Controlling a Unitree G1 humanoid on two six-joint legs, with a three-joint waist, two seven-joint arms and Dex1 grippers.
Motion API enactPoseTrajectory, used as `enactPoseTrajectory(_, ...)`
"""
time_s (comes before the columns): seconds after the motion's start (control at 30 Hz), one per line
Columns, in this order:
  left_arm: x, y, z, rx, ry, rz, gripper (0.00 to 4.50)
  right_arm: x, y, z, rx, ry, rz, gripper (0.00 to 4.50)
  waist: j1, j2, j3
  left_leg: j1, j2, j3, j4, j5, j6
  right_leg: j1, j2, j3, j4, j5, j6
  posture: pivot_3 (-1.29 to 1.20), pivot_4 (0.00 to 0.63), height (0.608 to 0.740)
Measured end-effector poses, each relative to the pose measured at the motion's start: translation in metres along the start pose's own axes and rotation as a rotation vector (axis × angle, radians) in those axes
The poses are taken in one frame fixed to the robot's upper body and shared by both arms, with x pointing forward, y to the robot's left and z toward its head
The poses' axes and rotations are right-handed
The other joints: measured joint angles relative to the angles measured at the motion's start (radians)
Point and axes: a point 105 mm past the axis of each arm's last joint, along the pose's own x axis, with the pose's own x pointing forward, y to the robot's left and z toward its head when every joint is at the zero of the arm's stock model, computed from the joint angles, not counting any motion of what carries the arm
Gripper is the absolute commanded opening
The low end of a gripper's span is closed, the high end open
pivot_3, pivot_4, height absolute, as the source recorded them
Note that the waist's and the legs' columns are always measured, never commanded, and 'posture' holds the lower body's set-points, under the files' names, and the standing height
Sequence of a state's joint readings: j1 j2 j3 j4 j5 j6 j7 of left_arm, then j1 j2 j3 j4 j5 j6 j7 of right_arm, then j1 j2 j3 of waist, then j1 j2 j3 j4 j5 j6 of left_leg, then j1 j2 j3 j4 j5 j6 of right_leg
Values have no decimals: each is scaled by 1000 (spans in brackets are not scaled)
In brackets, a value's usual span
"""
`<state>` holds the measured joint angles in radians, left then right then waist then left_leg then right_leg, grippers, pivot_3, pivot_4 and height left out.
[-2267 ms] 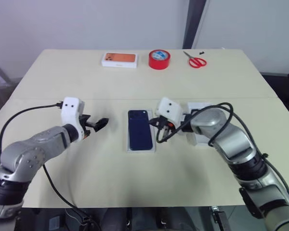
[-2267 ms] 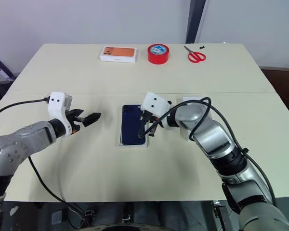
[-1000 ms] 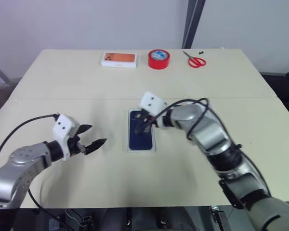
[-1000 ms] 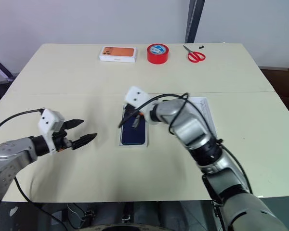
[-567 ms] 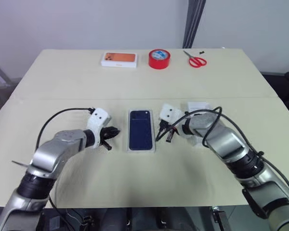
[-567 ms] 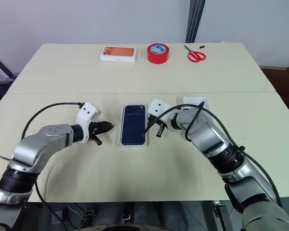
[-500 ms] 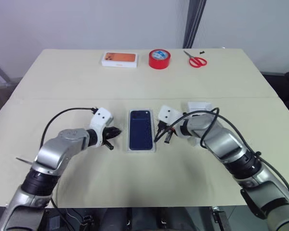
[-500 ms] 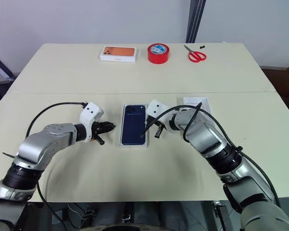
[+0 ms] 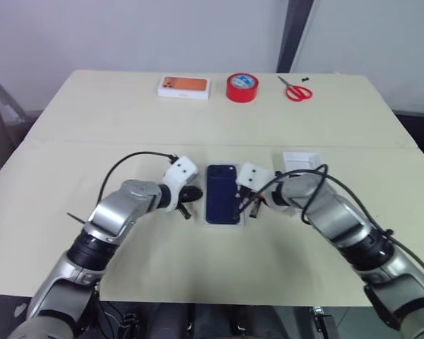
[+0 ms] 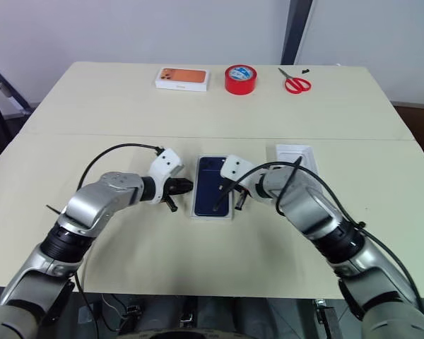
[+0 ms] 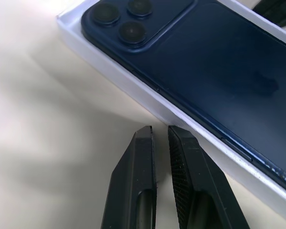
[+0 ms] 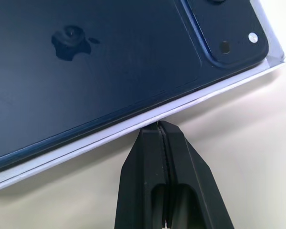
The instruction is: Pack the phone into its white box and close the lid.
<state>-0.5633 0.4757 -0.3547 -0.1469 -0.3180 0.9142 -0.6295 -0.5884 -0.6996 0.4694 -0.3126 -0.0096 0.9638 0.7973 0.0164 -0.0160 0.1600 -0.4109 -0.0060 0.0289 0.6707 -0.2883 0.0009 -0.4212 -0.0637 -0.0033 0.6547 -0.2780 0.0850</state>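
On the cream table (image 9: 92,127), the left gripper (image 9: 191,195) lies low just beside the left long edge of the white box (image 11: 133,81), its two black fingers (image 11: 136,186) nearly together with a thin gap between them and nothing held, tips just short of the rim. The phone (image 9: 222,203) lies flat inside that shallow tray, dark back up, its camera block (image 11: 128,21) at the far corner. On the tray's right side the right gripper (image 9: 249,205) points in at the opposite long edge, jaws pressed fully together on nothing, the tip at the thin white rim in the right wrist view. Further right, near the right forearm, the lid (image 9: 301,162) sits apart on the table. Along the far edge lie a closed box with an orange top (image 9: 184,86), a red tape roll (image 9: 241,87) and red-handled scissors (image 9: 295,89).
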Motion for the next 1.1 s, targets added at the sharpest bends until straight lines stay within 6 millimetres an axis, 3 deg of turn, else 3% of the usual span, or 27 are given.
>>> enactPoseTrajectory(0.3, 40, -48, 19, 48, 3, -201, 572, -41, -8, -51, 63, 141, -34, 0, -3, 0, 0, 0, 0, -1, 13, -6, 10, 10, -1, 0, -6, -1, 1, 0, 150, 725)
enactPoseTrajectory(0.57, 48, -59, 23, 52, 2, -244, 572, -50, -7, -64, 90, 164, -44, 0, -4, 1, 0, 1, 0, -1, 13, -6, 10, 10, -1, 0, -6, -1, 1, 0, 150, 725)
enactPoseTrajectory(0.63, 48, -59, 24, 52, -2, -243, 507, -52, -7, -64, 107, 163, -41, 552, -3, 1, 0, 1, 0, -1, 13, -6, 10, 10, -1, 0, -6, -1, 1, 0, 150, 725)
enactPoseTrajectory(0.7, 47, -58, 23, 43, -7, -242, 507, -59, -8, -64, 124, 161, -31, 1402, -3, 1, 0, 1, 0, -1, 13, -6, 10, 10, -1, 0, -6, -1, 1, 0, 150, 725)
enactPoseTrajectory(0.9, 35, -49, 15, 8, -40, -227, 507, -91, -19, -52, 188, 104, -38, 4466, -9, 1, 0, 1, 1, -1, 12, -6, 10, 10, -1, 0, -6, -1, 1, 0, 150, 725)
enactPoseTrajectory(1.03, 26, -37, 16, 10, -79, -192, 507, -99, -21, -49, 245, 85, -41, 4466, -5, 1, 0, 1, 1, -1, 12, -6, 9, 10, -2, 0, -6, -1, 1, 0, 150, 725)
enactPoseTrajectory(1.1, 10, -32, 20, 75, -199, -179, 507, -93, -26, -43, 388, 50, -55, 4466, -20, 1, 0, 1, 2, -1, 12, -6, 9, 9, -2, 0, -6, -1, 1, 0, 150, 725)
